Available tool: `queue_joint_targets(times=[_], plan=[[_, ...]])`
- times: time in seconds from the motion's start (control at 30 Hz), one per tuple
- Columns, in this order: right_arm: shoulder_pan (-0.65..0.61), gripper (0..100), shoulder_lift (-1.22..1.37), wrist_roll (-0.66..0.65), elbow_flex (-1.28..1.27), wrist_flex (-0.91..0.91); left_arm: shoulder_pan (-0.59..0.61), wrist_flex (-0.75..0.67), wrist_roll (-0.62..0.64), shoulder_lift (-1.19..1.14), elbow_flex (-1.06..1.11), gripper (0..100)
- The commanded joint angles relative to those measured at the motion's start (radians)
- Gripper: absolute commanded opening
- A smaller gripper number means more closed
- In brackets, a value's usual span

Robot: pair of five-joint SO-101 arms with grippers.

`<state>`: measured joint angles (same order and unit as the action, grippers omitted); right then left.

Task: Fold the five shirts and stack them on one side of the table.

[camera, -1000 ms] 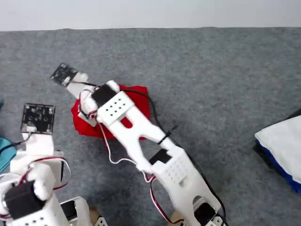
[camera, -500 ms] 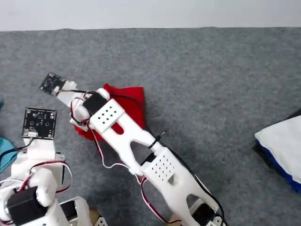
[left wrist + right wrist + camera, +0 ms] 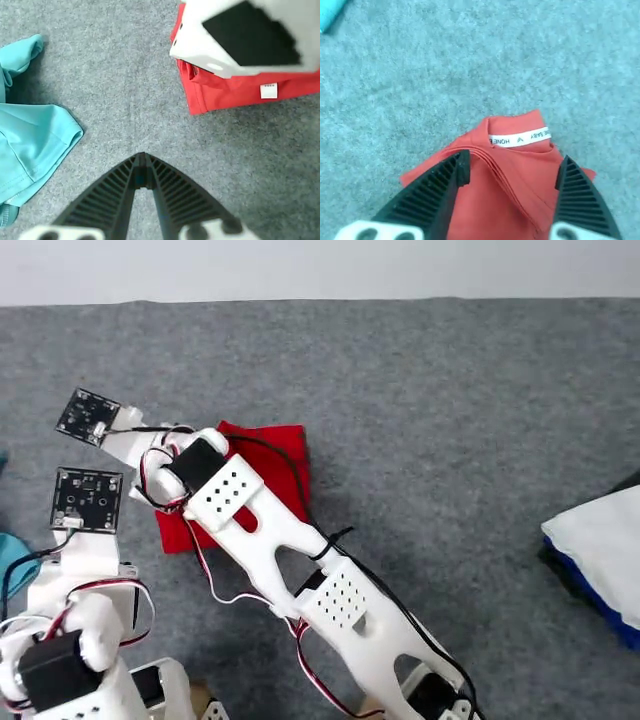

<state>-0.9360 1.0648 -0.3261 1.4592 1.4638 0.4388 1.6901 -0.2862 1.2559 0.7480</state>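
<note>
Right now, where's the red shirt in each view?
High view: red shirt left of centre, partly under the right arm.
Left wrist view: shirt beyond the left gripper, under the right arm's white part.
Right wrist view: shirt between the open right gripper's fingers.
Shared landmark: the teal shirt.

A robotics lab or test bench is suggested. A tabletop [image 3: 480,390] covered in grey felt-like cloth is set against a plain white wall [image 3: 320,270]. The left arm [image 3: 75,640] and right arm [image 3: 340,600] are built of white perforated plastic, with exposed wires [image 3: 207,560] and bare circuit boards [image 3: 88,498].
</note>
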Motion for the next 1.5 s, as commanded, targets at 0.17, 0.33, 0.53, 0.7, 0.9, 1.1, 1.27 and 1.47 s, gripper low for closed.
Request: queue_joint_targets(times=[0.17, 0.33, 0.53, 0.7, 0.9, 1.1, 1.27, 1.47], plan=[[0.148, 25.7, -0.084, -0.009, 0.104, 0.17, 0.0, -0.04, -0.005, 0.011, 0.024, 0], [0.274, 15.4, -0.084, -0.011, 0.003, 0.206, 0.002, -0.081, -0.005, 0.011, 0.104, 0], [0.326, 8.7, -0.084, -0.014, -0.204, 0.143, -0.002, -0.158, -0.006, 0.005, 0.163, 0], [0.298, 6.4, -0.084, -0.015, -0.321, -0.019, -0.002, -0.215, -0.008, 0.003, 0.203, 0], [0.239, 6.4, -0.053, -0.075, -0.394, -0.265, -0.002, -0.218, -0.008, 0.003, 0.203, 0], [0.217, 6.5, 0.002, -0.084, -0.393, -0.53, -0.002, -0.216, -0.008, 0.009, 0.203, 0], [0.208, 6.5, 0.005, -0.083, -0.376, -0.73, -0.002, -0.215, -0.008, 0.009, 0.203, 0], [0.202, 6.4, 0.015, -0.084, -0.356, -0.82, -0.002, -0.215, -0.008, 0.009, 0.203, 0]])
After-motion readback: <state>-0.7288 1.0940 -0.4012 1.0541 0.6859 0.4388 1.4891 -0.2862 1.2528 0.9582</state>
